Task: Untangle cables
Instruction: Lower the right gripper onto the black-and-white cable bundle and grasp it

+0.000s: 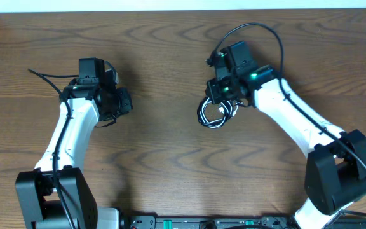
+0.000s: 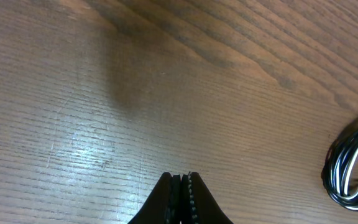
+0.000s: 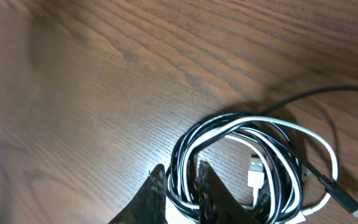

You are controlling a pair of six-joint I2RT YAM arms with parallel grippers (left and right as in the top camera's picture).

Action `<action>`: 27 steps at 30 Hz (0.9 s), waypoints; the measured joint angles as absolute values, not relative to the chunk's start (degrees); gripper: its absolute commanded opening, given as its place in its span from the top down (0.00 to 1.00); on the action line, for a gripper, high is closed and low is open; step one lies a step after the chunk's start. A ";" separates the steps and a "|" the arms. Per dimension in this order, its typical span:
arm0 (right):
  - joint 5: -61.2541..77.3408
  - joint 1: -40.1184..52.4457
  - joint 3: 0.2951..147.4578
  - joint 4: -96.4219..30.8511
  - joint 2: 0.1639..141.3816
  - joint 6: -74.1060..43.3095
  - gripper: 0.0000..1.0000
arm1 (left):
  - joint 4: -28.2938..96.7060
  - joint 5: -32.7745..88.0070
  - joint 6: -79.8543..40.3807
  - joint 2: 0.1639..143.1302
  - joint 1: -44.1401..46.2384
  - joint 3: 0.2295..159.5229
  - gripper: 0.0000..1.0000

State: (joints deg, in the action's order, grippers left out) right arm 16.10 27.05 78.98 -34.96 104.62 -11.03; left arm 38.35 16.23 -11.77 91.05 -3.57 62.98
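Beginning the untangling: reaching with the down-tilted right hand over the cables, lying coiled on the tabletop. Hovering the left hand, pressed together, well aside over bare wood. Probably needing next a grip, a lift and a second grip to part them.

The left arm is extended across the table, with the left gripper pressed shut. The right arm is bent inward and the right gripper held low, fingers narrowly parted above the cables
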 measured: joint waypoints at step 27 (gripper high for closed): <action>3.53 35.33 78.98 -35.03 116.84 -22.15 0.80 | 36.95 16.23 -14.09 91.09 -3.57 62.92 0.91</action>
